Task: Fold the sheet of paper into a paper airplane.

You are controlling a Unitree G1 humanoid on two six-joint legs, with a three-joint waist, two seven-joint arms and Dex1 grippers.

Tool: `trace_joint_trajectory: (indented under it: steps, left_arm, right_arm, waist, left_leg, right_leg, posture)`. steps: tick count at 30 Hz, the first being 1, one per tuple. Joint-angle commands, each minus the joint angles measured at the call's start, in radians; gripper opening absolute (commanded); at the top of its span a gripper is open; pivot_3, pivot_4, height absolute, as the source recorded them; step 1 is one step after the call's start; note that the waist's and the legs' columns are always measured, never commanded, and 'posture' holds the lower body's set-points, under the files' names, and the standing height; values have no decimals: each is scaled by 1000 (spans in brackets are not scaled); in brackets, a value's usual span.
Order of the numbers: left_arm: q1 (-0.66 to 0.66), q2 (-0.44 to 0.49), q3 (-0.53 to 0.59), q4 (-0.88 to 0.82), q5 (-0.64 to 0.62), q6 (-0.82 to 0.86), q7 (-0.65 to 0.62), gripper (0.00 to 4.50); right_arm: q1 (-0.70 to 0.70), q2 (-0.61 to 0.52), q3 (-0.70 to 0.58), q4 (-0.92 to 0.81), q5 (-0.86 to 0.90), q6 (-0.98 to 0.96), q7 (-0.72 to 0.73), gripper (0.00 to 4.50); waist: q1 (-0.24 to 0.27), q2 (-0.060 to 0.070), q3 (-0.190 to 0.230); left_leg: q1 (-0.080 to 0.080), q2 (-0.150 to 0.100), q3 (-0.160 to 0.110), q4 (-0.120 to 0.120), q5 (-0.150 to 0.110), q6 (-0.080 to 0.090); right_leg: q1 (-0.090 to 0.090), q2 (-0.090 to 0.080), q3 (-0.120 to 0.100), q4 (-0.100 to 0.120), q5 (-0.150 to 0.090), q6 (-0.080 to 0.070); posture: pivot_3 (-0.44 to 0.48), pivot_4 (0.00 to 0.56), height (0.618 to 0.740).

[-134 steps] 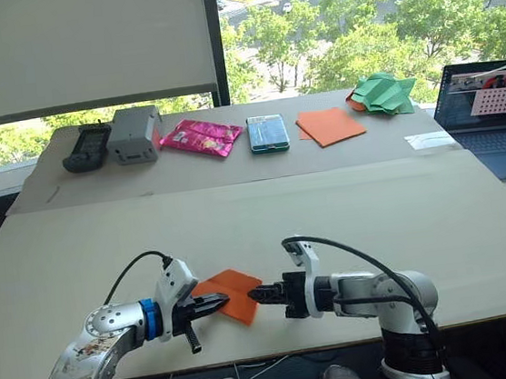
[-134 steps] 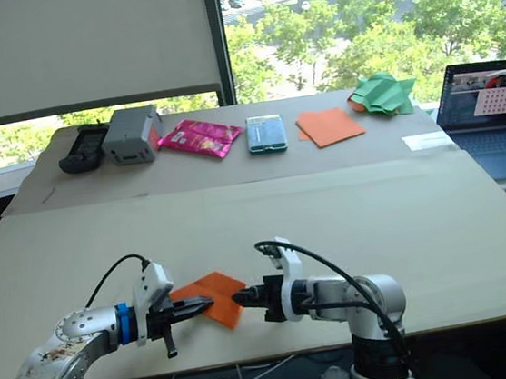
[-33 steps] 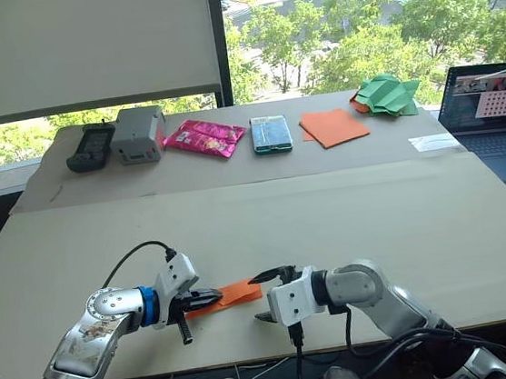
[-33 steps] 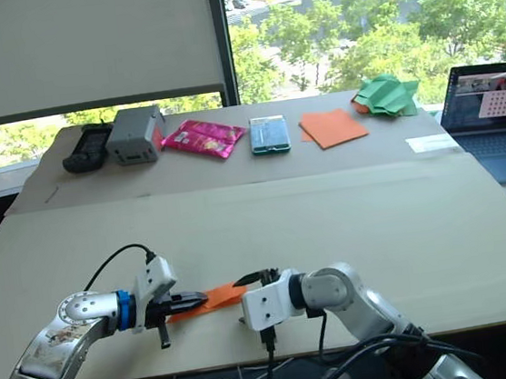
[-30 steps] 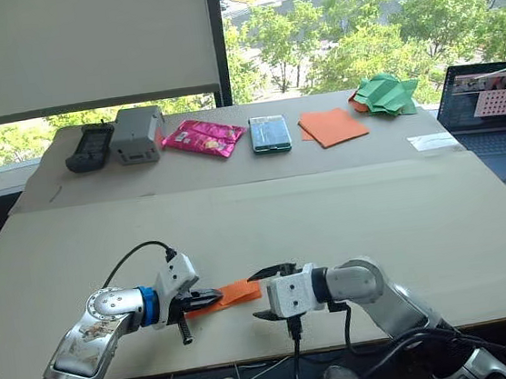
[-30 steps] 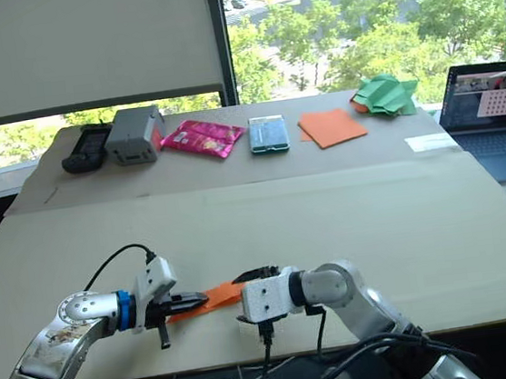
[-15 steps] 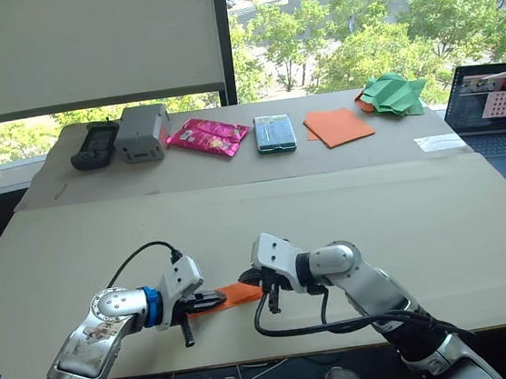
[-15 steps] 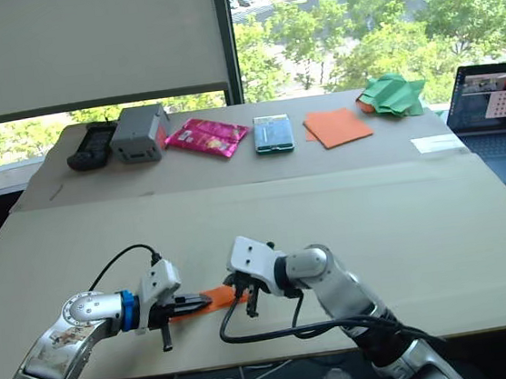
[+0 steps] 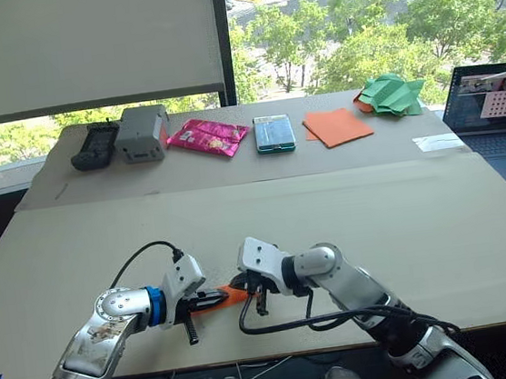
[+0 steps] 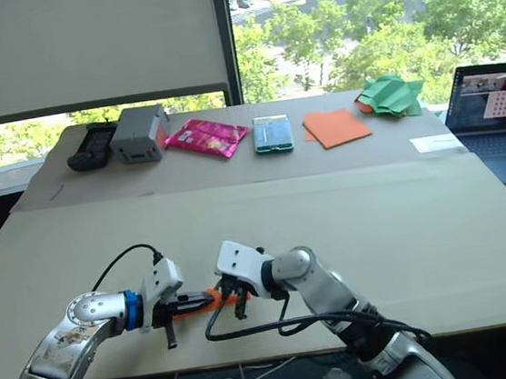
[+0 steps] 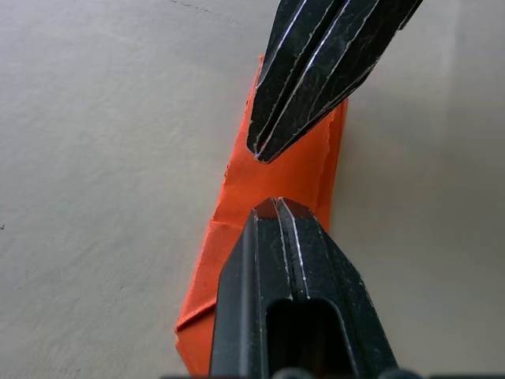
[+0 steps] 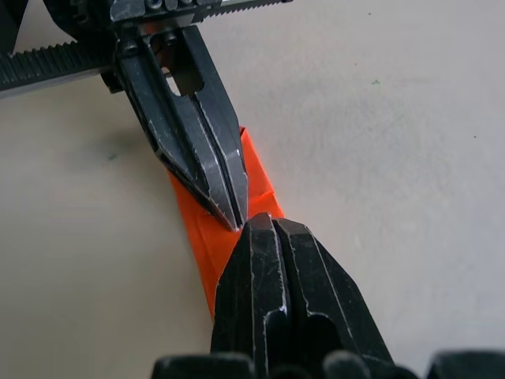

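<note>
Right end effector (image 12: 260,225) now meets folded sheet of paper.

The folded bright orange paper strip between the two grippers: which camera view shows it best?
The left wrist view: the folded bright orange paper strip lies lengthwise, edges and layers visible. The right wrist view shows a shorter stretch under both grippers' fingers. The eye views show a small orange sliver.

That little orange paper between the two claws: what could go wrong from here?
Two things, I'd guess. The folded sheet of paper is thin, and the left gripper and right gripper meet tip to tip on it, both shut, so a pull apart might tear it. It also lies near the front edge of the table, so a slip could push it off.
</note>
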Motion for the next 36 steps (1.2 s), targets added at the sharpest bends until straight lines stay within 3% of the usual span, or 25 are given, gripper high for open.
trace_joint_trajectory:
  steps: [1,17,36]
  left_arm:
    - [4,0,-16,15,21,6,6,0]
    - [17,2,-12,19,23,8,20,0]
    - [14,1,-21,29,24,10,23,0]
  right_arm:
    - [-43,24,29,42,-17,2,-16,48]
    - [-31,-73,123,162,-80,64,17,48]
    - [39,-219,110,90,-77,79,46,48]
  waist:
    - [0,0,0]
    - [0,8,-11]
    - [15,9,-17]
  left_leg:
    - [0,0,0,0,0,0]
    - [1,0,0,0,0,0]
    - [0,-1,0,1,0,-1]
  right_leg:
    - [0,0,0,0,0,0]
    - [1,0,0,2,0,0]
    - [2,0,1,0,0,0]
  posture:
    - [0,150,702]
    - [0,150,702]
    - [0,150,702]
